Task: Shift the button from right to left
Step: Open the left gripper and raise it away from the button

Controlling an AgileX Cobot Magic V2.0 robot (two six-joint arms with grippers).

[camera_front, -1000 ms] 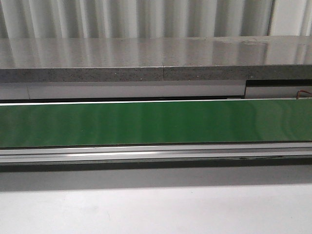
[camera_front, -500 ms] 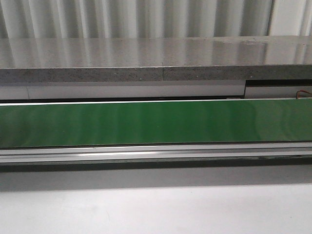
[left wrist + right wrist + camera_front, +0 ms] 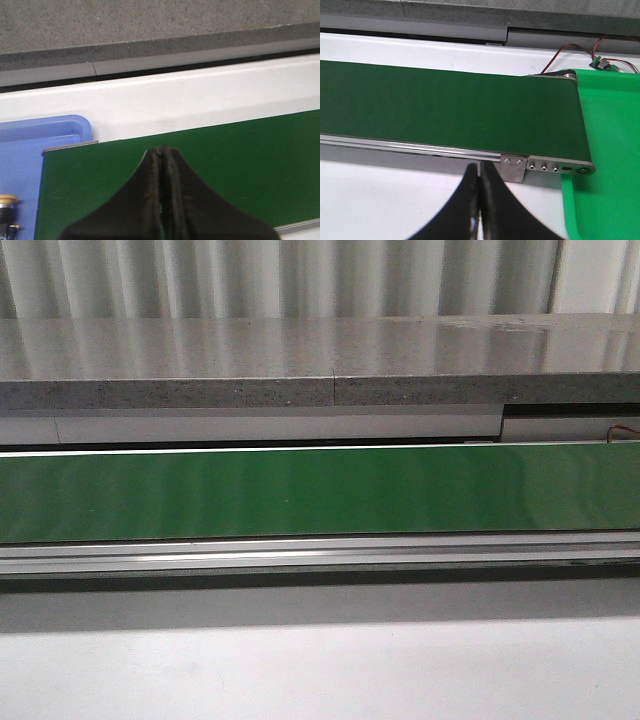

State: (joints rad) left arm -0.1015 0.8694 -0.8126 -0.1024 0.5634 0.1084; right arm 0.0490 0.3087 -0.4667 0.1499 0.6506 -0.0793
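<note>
No button shows on the green conveyor belt [image 3: 320, 490], and neither gripper shows in the front view. In the left wrist view my left gripper [image 3: 162, 148] is shut and empty above the belt [image 3: 240, 160], near its left end. A small part with a yellowish round cap and a dark body [image 3: 6, 202] lies in the blue tray [image 3: 45, 132], cut off by the frame edge. It may be a button. In the right wrist view my right gripper [image 3: 480, 165] is shut and empty over the white table, before the belt's right end. The visible part of the green tray [image 3: 610, 150] holds no button.
The belt's aluminium side rail [image 3: 420, 145] and end bracket [image 3: 515, 167] lie just beyond the right gripper. A small circuit board with red and black wires [image 3: 602, 64] sits behind the green tray. A grey stone ledge [image 3: 320, 360] runs behind the conveyor.
</note>
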